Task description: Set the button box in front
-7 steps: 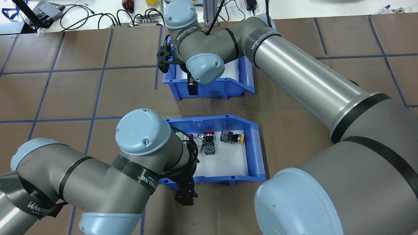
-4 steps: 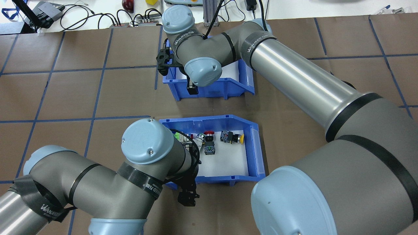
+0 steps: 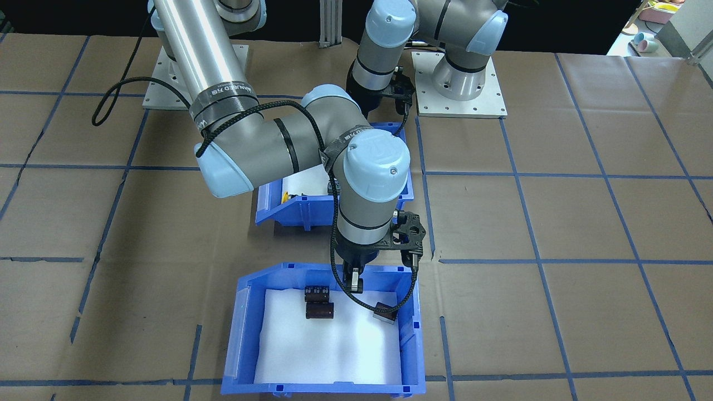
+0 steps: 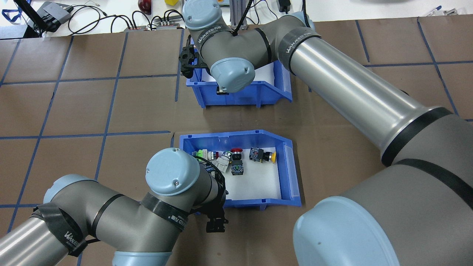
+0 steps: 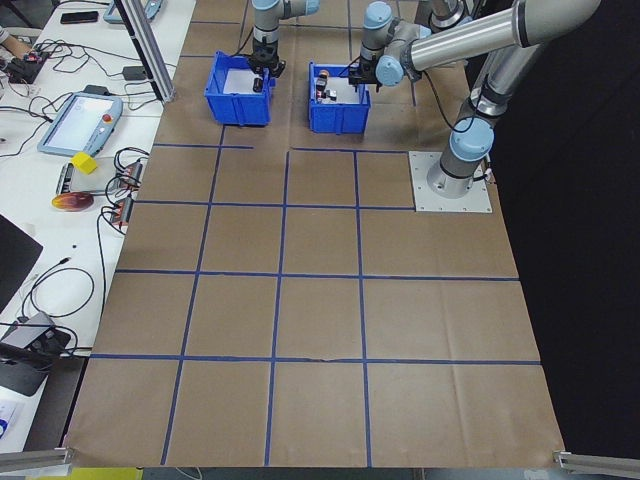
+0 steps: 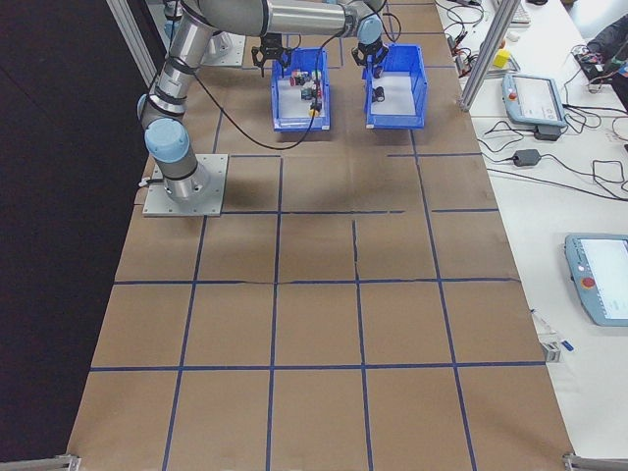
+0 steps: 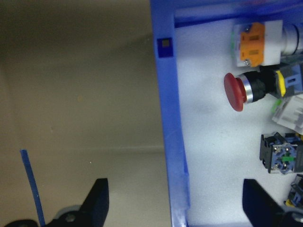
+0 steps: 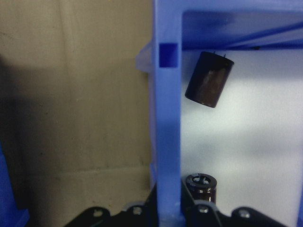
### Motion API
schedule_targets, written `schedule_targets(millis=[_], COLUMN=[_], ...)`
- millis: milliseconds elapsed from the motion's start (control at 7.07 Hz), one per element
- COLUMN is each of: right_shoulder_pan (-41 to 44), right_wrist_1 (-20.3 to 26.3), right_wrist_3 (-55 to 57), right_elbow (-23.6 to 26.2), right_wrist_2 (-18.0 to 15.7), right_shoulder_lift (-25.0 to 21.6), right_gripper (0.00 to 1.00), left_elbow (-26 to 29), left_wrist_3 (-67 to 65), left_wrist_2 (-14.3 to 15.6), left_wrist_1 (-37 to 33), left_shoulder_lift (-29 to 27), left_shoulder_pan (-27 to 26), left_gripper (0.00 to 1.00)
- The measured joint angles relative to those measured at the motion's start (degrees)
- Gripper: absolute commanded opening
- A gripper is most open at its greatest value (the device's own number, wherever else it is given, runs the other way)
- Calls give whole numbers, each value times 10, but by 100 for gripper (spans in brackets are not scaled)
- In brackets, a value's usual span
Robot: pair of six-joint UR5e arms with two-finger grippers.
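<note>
Button box (image 4: 288,173): wall straddled by spread left tool (image 7: 173,203), for gripping. Second bin (image 8: 166,142): wall pinched by right tool (image 8: 168,210), for shifting.

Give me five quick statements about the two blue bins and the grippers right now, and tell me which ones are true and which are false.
1. The left gripper straddles a wall of the button box with its jaws apart. True.
2. The right gripper hangs free above the table, holding nothing. False: it is clamped on the wall of the other blue bin.
3. The button box holds a red mushroom button. True.
4. The other blue bin holds colourful buttons. False: it holds dark cylindrical parts.
5. The two bins are stacked. False: they sit apart on the table.
</note>
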Motion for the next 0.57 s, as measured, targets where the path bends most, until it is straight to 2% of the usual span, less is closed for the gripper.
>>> schedule_targets(millis=[142, 283, 425, 566], right_shoulder_pan=[-12, -31, -56, -83], right_wrist_1=[12, 24, 30, 32], right_wrist_3=[-6, -21, -49, -86], right_elbow=[4, 8, 20, 43], right_wrist_2=[-2, -4, -5, -6], right_shoulder_lift=[-17, -31, -47, -67], right_gripper=[7, 7, 7, 8], left_elbow=[0, 1, 1, 1], left_wrist_3=[-1, 2, 6, 10], left_wrist_2=[0, -3, -13, -26], left_wrist_1=[2, 6, 10, 11], left_shoulder_lift=[-5, -8, -11, -11], left_shoulder_pan=[-1, -1, -1, -1], left_gripper=[28, 10, 0, 0])
